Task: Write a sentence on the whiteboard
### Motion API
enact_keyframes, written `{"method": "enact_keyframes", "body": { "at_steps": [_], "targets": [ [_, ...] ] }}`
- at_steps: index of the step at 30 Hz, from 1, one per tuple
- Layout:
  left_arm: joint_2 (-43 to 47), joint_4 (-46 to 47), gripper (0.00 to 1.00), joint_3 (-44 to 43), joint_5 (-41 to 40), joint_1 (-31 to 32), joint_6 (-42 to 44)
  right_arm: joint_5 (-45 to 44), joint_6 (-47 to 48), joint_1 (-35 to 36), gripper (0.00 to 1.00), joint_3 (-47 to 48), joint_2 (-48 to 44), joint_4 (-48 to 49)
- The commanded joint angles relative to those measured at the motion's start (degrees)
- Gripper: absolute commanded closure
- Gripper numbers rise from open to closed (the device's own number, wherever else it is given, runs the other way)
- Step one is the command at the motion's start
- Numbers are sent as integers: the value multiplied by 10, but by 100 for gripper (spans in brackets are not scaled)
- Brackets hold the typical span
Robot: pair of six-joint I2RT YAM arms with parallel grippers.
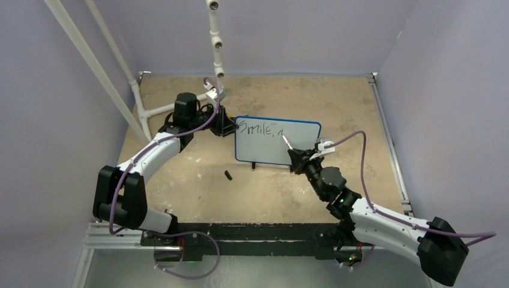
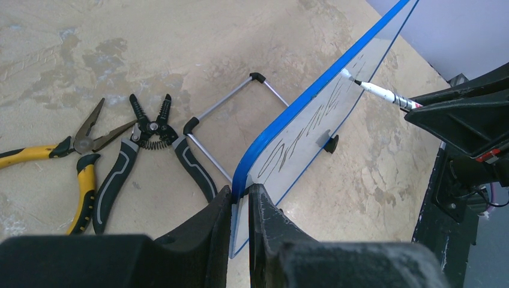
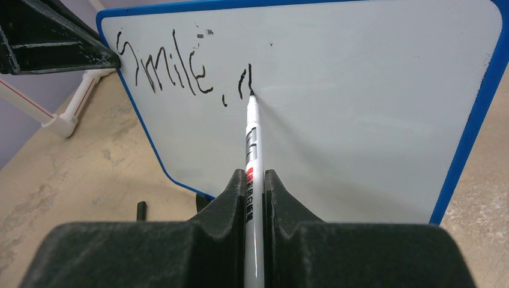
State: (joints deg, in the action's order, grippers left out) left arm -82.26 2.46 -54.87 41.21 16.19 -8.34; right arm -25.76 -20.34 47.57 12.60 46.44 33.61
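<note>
So, whiteboard (image 1: 277, 143): stands up on its long edge in the middle of the tabletop (image 1: 198, 186). It is white with a thin blue rim.
Left fingers (image 2: 219, 219): squeezed narrow on the board's left end, one finger on each side of the blue rim.
Right fingers (image 3: 233, 195): squeezed narrow on a marker (image 3: 251, 141), which pokes out toward the board.
Marker tip: touches the white face, just right of the writing.
Sentence (image 3: 168, 66): black letters at the top left. They read "Smile," and then the start of one more letter.
Foot (image 2: 331, 143): small and black, on the board's bottom edge.
Small black piece (image 1: 228, 175): lies on the tabletop in front of the board, too small to tell what it is.
Tools: yellow pliers (image 2: 81, 144) and black wire cutters (image 2: 153, 129) lie side by side on the tabletop behind the board, near a thin metal stand (image 2: 231, 102).
</note>
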Motion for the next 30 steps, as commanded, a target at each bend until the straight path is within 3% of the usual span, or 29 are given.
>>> {"method": "enact_keyframes", "body": {
  "at_steps": [1,15,30],
  "targets": [
    [22,18,100,-6,13,1,7,0,14,-1,100,11,3,19],
    [21,17,100,-5,12,0,9,-13,56,-1,100,25,19,66],
    [21,16,100,-5,11,1,11,-54,37,-2,100,21,-7,39]
  ]
}}
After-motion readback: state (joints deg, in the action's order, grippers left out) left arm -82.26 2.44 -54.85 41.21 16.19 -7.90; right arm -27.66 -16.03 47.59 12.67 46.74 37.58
